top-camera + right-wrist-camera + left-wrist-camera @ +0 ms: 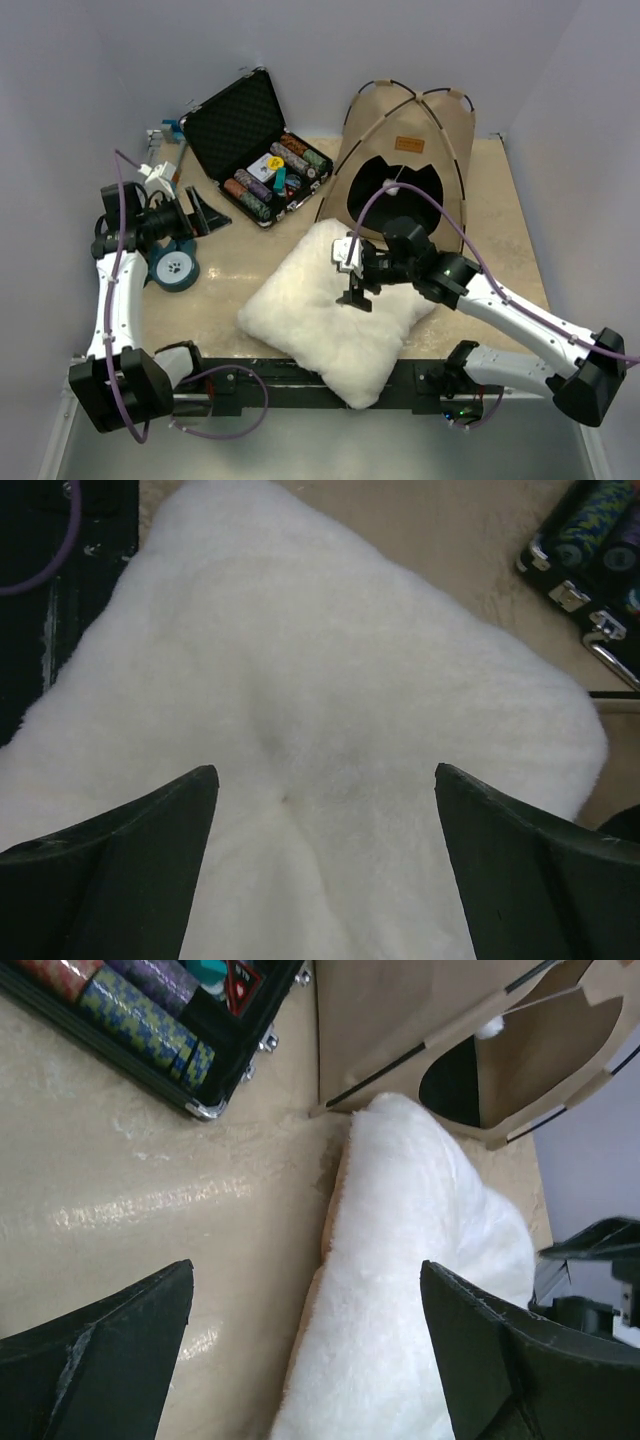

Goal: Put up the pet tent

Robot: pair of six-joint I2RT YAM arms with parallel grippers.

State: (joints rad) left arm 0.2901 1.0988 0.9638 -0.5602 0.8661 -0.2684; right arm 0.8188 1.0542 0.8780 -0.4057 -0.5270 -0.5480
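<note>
pet tent [405, 150] stands at the worktop's [500, 220] far right, behind the white pillow [320, 320]. open black case [235, 125] left of it holds coloured chips [280, 172]. right claw [325, 775], released, over pillow; left claw [305, 1290] released.

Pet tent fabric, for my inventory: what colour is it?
The pet tent is tan, best seen in the top external view.

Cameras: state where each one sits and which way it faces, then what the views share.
Top external: above and behind the arms, looking down on the table, pet tent, white pillow and chip case; both arms show.
Left wrist: on the left arm, looking across the table toward pillow and tent; the left gripper frames the bottom, open.
Right wrist: on the right arm, looking down close onto the pillow; the right gripper shows, open.
Shared: the pillow appears in all three.
</note>
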